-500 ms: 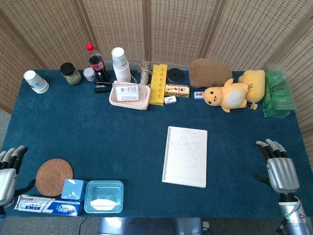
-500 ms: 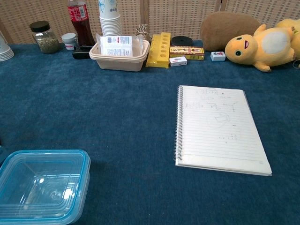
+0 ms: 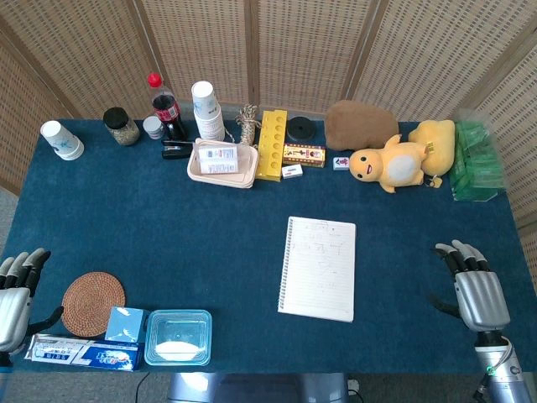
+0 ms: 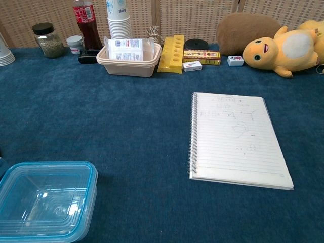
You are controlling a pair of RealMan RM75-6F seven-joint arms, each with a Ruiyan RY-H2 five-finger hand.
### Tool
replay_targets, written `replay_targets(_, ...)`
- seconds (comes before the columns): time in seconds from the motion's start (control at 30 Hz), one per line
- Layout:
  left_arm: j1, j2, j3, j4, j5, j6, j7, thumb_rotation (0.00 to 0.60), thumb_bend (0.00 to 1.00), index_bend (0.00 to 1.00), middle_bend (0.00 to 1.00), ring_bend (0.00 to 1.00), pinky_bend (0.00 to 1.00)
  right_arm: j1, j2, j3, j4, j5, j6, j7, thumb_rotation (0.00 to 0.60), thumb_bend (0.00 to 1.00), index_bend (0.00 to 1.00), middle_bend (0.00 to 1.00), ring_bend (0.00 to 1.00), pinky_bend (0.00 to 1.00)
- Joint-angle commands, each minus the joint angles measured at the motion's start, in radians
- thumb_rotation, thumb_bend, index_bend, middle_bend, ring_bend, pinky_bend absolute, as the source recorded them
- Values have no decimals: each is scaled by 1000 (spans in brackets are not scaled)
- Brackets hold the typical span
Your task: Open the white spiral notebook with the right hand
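Observation:
The white spiral notebook lies flat on the blue table, its coil along the left edge and a lined page with faint writing facing up; the chest view shows the notebook right of centre. My right hand hovers open near the table's right front corner, well to the right of the notebook and apart from it, fingers spread and pointing away from me. At the left front edge my left hand is open and empty. Neither hand shows in the chest view.
A woven coaster, a blue box, a clear lidded container and a tissue pack sit front left. Along the back stand cups, a cola bottle, a beige tray, a yellow block and a yellow plush.
My right hand has shifted slightly to the left, toward the notebook. The notebook has stayed in place and the left hand has shifted slightly to the right.

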Motion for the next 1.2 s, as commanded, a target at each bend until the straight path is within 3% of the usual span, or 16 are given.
replay_targets(0.03,3,7,0,-1,4,5,-14,600,200,100,70,37,28,1,2,-7,0,-13,0,11,600,181,230,257,146,171)
replay_targets(0.47,-7,62,-18,-42,31,20,-45,600,200,101,71,37,39,52,-55,-53,4,-96,-81,13,600,173,216,249,147,170)
replay_targets(1.2,-72,89,-70,-53,1,-36,-65,600,200,99,65,35,38,123,-218,-88,-66,-107,-242,-224,600,153,105,185,121,170)
